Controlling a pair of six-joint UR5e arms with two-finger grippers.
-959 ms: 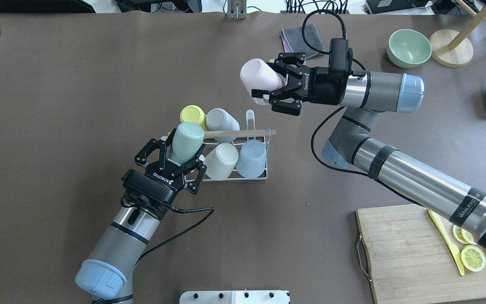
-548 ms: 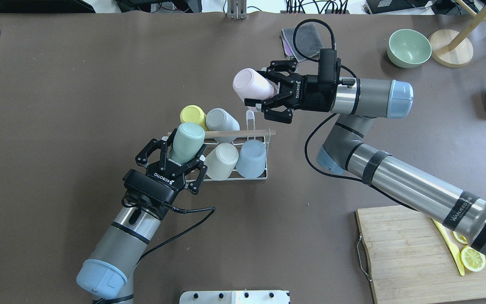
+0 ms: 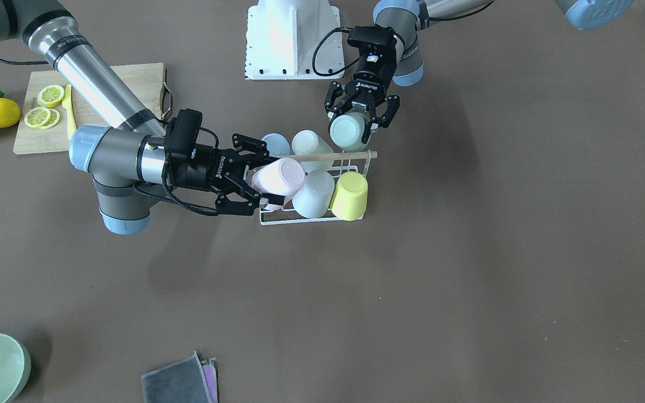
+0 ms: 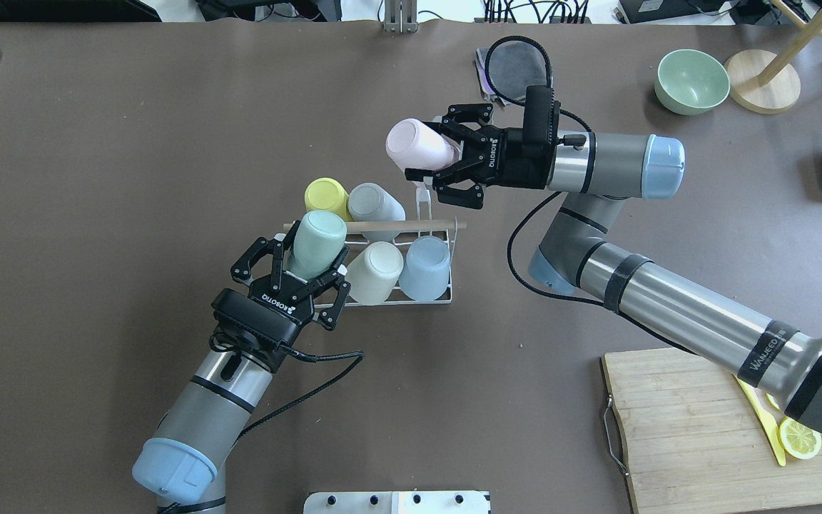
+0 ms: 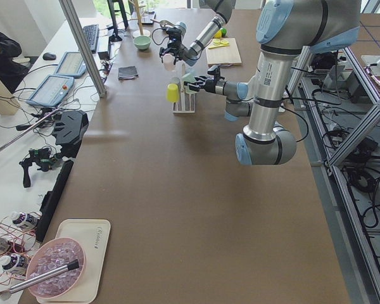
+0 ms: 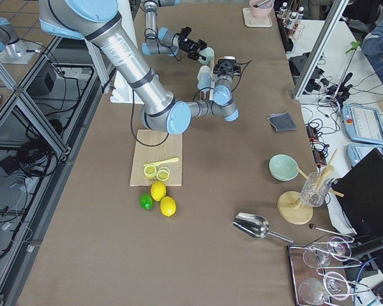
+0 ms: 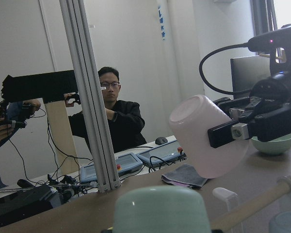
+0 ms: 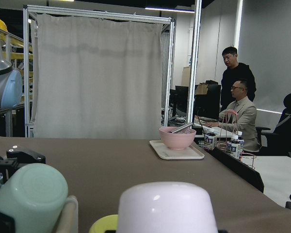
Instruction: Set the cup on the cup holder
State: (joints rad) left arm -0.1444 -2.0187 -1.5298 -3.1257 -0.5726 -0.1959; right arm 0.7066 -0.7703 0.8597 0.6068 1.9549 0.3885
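Near cup holder (image 4: 422,300) — right pincer (image 4: 430,150) | pink cup (image 4: 417,145) gripped | shifted closer

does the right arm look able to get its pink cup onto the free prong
Probably yes. The right gripper holds the pink cup near the free prong at the end of the cup holder. Nothing covers it; the grey cup and the left gripper on the mint cup stand clear.

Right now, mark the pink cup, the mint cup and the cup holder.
pink cup (image 4: 422,146), overhead exterior view, middle of its body.
mint cup (image 4: 312,246), overhead exterior view, middle of its body.
cup holder (image 4: 418,225), overhead exterior view, on its wooden rod.
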